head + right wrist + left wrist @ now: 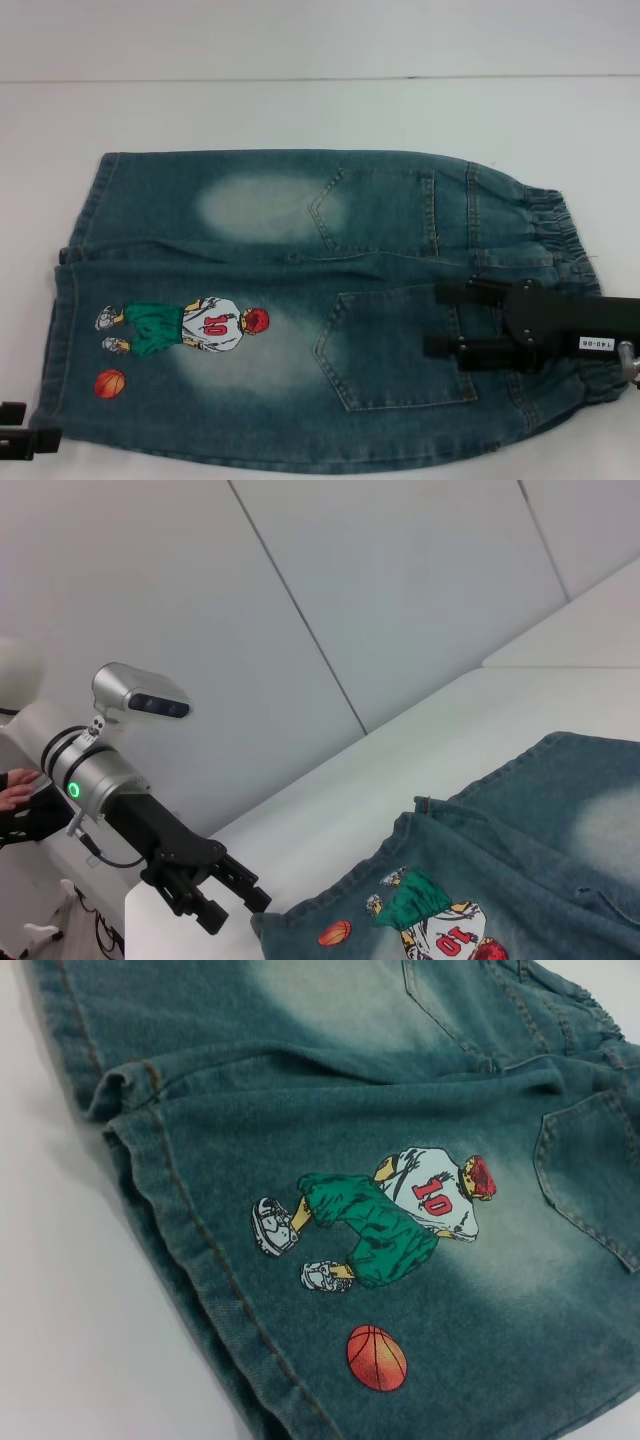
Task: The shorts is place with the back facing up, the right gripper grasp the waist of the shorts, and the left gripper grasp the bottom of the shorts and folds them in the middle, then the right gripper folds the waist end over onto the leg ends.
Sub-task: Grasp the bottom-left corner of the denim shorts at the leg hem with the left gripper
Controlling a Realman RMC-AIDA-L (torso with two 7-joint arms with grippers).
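Note:
The shorts [300,300] lie flat on the white table, back up, with two patch pockets and the basketball player print [200,325] showing. Their gathered waist [560,225] points right. The bottom of the shorts, the leg ends [62,330], points left and shows close up as a stitched hem [190,1250]. My right gripper [432,320] hovers open over the near back pocket, just inside the waist. My left gripper [35,422] stands open at the near left corner, just off the hem, and the right wrist view shows the left gripper [245,912] beside the shorts [520,880].
The white table [300,110] runs behind and to the left of the shorts, up to a pale wall [350,580]. The shorts' near edge stops just short of the bottom of the head view.

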